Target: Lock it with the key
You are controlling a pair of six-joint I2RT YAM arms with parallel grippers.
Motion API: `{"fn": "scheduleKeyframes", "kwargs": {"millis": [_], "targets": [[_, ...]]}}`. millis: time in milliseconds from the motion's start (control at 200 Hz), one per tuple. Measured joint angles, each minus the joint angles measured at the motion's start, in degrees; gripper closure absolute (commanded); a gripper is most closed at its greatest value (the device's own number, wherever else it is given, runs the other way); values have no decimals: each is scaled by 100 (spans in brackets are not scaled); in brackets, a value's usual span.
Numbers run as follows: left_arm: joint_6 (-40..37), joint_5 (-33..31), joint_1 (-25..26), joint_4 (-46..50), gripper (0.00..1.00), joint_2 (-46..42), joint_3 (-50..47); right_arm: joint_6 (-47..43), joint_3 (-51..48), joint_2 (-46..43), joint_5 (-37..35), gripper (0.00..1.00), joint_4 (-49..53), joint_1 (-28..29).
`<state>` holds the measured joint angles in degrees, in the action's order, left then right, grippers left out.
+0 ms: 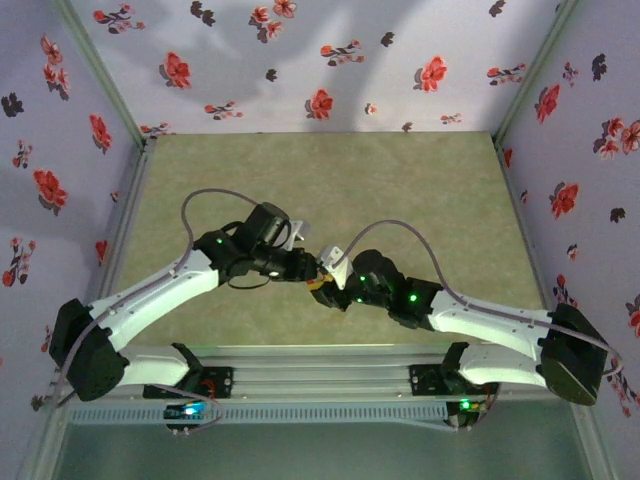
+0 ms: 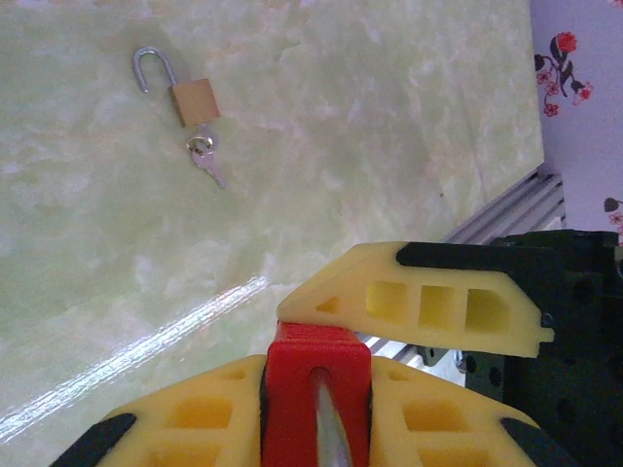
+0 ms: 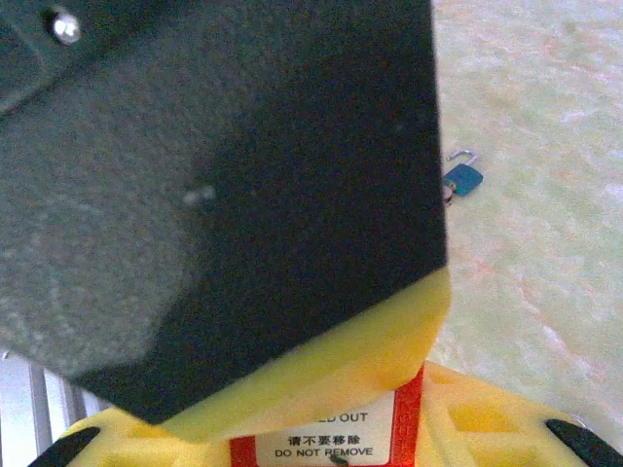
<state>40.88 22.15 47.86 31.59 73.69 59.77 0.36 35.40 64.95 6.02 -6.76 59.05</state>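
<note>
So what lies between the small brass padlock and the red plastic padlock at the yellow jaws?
In the left wrist view, the silver key in the small brass padlock, then only bare green marbled tabletop to the red plastic padlock.

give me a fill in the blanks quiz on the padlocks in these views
1. The brass padlock lies with its shackle ___.
2. The small padlock lying on the table in the right wrist view is ___.
3. The labelled padlock clamped between yellow fingers is ___.
Missing words: open; blue; red.
</note>
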Motion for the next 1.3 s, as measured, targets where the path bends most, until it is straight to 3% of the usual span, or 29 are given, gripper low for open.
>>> {"fn": "scheduleKeyframes", "kwargs": {"millis": [610, 755, 950, 1300], "targets": [[96, -356, 155, -216, 100, -59, -72, 4, -7, -24, -170, 100, 20, 11], [254, -240, 66, -525, 100, -234, -284, 4, -57, -116, -260, 80, -63, 26], [407, -74, -109, -774, 100, -424, -455, 7, -59, -131, -328, 61, -238, 35], [662, 39, -289, -892, 100, -544, -476, 52, -111, -326, -708, 38, -476, 48]]}}
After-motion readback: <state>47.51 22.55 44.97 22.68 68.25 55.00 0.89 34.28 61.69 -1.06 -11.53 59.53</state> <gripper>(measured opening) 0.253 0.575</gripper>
